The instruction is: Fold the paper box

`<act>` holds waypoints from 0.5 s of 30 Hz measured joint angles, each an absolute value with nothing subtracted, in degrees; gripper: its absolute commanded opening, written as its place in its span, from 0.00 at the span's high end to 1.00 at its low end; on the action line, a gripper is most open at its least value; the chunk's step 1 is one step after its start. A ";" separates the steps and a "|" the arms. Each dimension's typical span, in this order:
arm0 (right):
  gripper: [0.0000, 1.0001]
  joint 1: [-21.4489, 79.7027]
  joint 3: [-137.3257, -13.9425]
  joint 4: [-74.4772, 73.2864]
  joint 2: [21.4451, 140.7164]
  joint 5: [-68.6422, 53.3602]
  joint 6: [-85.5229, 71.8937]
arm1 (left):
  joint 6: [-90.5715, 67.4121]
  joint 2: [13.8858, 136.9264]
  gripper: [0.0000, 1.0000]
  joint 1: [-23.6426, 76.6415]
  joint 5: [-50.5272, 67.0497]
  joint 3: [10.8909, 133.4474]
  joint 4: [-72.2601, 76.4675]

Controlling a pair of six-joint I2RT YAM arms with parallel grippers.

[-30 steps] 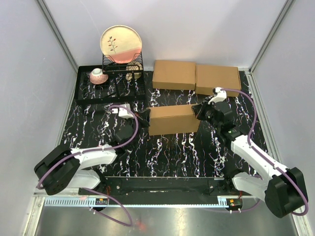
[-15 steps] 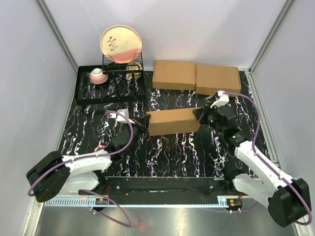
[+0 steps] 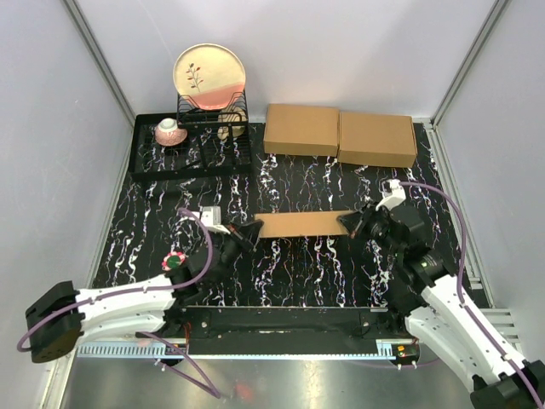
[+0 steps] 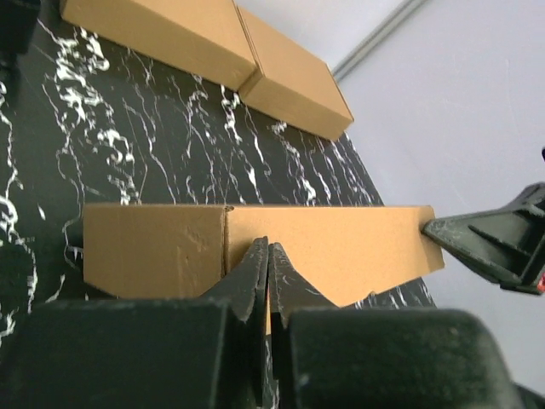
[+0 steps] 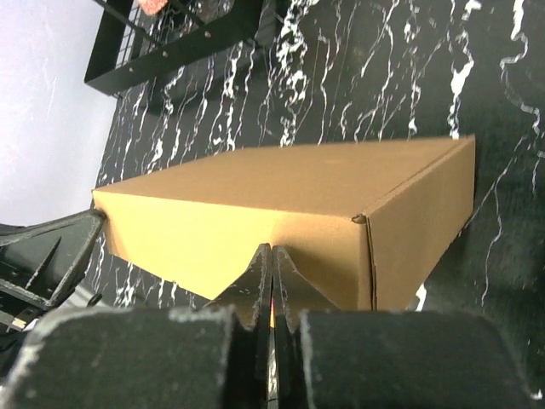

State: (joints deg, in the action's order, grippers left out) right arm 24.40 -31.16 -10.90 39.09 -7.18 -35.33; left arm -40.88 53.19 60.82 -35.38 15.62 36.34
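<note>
The paper box (image 3: 302, 224) is a closed brown cardboard mailer, seen from above as a narrow strip over the black marbled table (image 3: 289, 273). My left gripper (image 3: 253, 230) is shut, its fingertips pressed against the box's left end (image 4: 268, 249). My right gripper (image 3: 347, 223) is also shut and presses against the right end (image 5: 272, 250). The box (image 4: 341, 243) spans the gap between the two grippers, with nothing inside either pair of jaws. In the right wrist view the box (image 5: 289, 192) shows a broad face and a short end face. Whether it touches the table cannot be told.
Two flat brown boxes (image 3: 301, 129) (image 3: 377, 138) lie side by side at the back. A black dish rack (image 3: 192, 141) at the back left holds a plate (image 3: 210, 75) and a cup (image 3: 169, 131). White walls enclose the table.
Both arms have drawn back toward the near edge with the box between them. The box has turned, so a narrower side now faces up.
</note>
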 measured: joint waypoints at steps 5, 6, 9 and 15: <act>1.00 24.71 -31.29 -19.51 36.60 -8.64 -35.88 | -41.41 42.81 1.00 62.50 -35.99 12.58 23.11; 0.99 24.71 -31.29 -21.30 36.27 -8.67 -35.88 | -41.43 41.10 0.98 62.37 -36.45 12.03 19.16; 0.95 24.71 -31.27 -25.54 33.78 -8.51 -35.90 | -41.63 34.92 0.89 62.28 -37.63 11.09 9.52; 0.93 24.71 -33.52 -26.24 33.08 -8.64 -35.62 | -39.24 24.05 0.76 62.19 -42.33 11.64 4.36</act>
